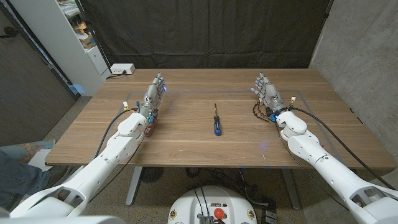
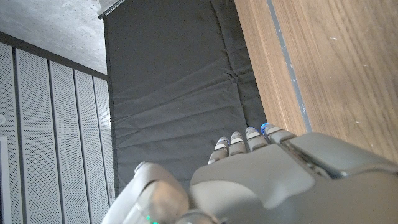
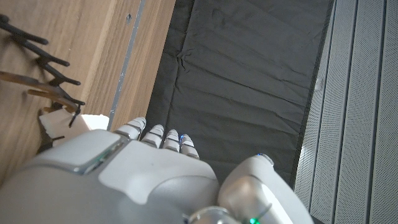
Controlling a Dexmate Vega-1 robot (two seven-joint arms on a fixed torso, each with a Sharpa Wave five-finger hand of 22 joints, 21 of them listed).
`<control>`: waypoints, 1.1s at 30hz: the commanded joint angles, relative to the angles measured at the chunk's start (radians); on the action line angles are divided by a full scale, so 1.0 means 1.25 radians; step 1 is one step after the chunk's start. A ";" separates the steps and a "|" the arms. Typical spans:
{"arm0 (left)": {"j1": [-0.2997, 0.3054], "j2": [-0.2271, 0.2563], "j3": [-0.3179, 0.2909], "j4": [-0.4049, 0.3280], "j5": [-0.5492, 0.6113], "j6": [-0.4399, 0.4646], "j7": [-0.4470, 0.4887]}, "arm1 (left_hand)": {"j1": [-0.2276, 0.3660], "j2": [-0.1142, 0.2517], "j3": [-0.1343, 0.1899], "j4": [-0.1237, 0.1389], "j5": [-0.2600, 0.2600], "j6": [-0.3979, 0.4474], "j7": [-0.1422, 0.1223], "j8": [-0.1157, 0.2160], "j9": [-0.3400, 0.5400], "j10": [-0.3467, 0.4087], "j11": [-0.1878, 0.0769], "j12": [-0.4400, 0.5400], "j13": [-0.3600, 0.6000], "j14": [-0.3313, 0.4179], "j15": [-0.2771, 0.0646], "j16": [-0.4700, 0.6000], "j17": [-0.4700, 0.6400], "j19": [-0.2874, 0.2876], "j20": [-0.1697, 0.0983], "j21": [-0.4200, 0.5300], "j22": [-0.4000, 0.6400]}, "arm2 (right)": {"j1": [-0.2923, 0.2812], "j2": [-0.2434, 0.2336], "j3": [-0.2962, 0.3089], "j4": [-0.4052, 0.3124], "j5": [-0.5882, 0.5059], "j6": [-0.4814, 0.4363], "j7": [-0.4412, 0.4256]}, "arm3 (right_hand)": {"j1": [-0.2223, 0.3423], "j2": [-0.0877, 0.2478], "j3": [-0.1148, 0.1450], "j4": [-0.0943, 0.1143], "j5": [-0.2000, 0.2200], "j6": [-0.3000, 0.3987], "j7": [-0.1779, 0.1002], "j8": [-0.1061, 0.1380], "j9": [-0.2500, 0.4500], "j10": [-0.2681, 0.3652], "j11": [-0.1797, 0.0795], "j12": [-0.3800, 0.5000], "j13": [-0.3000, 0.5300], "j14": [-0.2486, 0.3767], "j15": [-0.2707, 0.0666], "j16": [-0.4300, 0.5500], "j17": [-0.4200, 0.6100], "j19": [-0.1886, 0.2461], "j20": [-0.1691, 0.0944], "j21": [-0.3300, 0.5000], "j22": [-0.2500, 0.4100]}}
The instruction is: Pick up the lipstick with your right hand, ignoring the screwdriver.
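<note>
A: Item 1, lipstick?
B: Small dark-red piece (image 1: 150, 124), L side of table (image 1: 186, 148), tight against L wrist; touching or not, can't tell. Well apart from R hand.
A: Item 2, screwdriver?
B: Screwdriver (image 1: 215, 122), blue handle, black shaft. Lies mid-table betw. both arms, shaft pointing to far edge. Nothing touches it.
A: Item 3, left hand?
B: Left hand (image 1: 153, 94) stands on edge, fingers straight, side by side, close together. Holds nothing.
A: Item 4, right hand?
B: Right hand (image 1: 267, 93), far R of table, fingers reaching up, near together, thumb set off to the side. Holds nothing.
A: Misc.?
B: Brown-black hair clip (image 1: 262, 112) just beside R wrist, teeth showing. White box (image 1: 121, 69) at far L corner.
</note>
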 commanded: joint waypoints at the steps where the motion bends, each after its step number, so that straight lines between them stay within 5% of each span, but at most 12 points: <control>1: 0.006 0.016 -0.007 -0.016 -0.010 -0.010 -0.030 | 0.008 0.002 0.005 -0.001 0.005 -0.002 0.002 0.005 0.001 -0.005 0.001 0.006 0.002 -0.024 0.001 0.005 0.002 -0.011 -0.009 0.003 0.003 | -0.031 -0.008 0.006 -0.064 -0.009 -0.010 -0.041 | 0.008 0.001 0.005 -0.001 0.004 0.003 0.003 0.006 0.003 0.003 0.005 0.005 0.001 0.008 0.000 0.005 0.000 0.007 0.001 0.004 0.004; 33: 0.032 0.034 -0.009 -0.069 -0.006 -0.001 -0.017 | 0.014 0.013 0.007 -0.004 0.008 0.005 -0.001 0.005 0.001 0.003 -0.003 0.008 -0.002 -0.020 0.001 0.005 0.002 -0.017 0.003 0.001 0.003 | -0.104 -0.055 0.038 -0.160 -0.023 -0.007 -0.085 | 0.023 0.010 0.009 -0.011 0.007 0.020 -0.004 0.009 0.000 0.019 0.003 0.007 -0.018 0.021 -0.001 0.007 -0.010 0.011 0.002 0.005 0.004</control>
